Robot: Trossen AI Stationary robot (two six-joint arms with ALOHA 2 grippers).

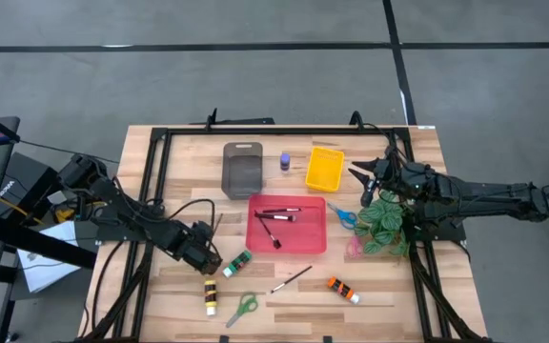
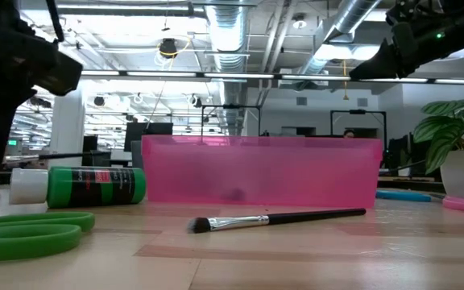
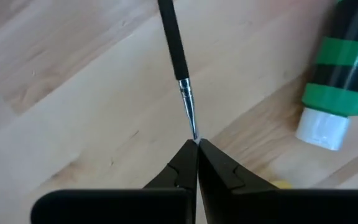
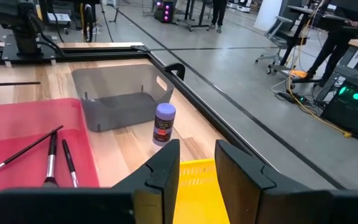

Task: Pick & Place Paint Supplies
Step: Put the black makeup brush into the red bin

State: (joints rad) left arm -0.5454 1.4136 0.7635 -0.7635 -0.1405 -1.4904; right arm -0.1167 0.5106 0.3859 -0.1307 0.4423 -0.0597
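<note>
A thin black-handled brush [image 3: 178,56] with a silver ferrule is held just above the wooden table [image 1: 389,286], its bristle tip pinched between the closed fingers of the left gripper [image 3: 197,144] at the table's front-left. Just beside it rests a green tube [image 1: 236,264] with a white cap; a yellow tube [image 1: 211,295], green scissors [image 1: 243,307], a second loose brush [image 1: 292,279] and an orange tube [image 1: 343,290] are strung along the front edge, with bare wood between them. The red tray [image 1: 287,225] sits mid-table and holds three brushes [image 1: 276,215]. Behind it stand a grey tray [image 1: 242,170], a purple bottle [image 1: 285,162] and a yellow tray [image 1: 324,168], all apart from one another. Blue scissors [image 1: 343,217] lie between the red tray and a leafy plant [image 1: 386,224] at the right. The left arm reaches in low from the left edge, cables trailing. The right arm stretches in from the right above the plant, its gripper [image 4: 196,163] raised over the yellow tray's edge, fingers a narrow way apart and holding nothing. A black frame rail [image 4: 229,102] borders the table's far side.
</note>
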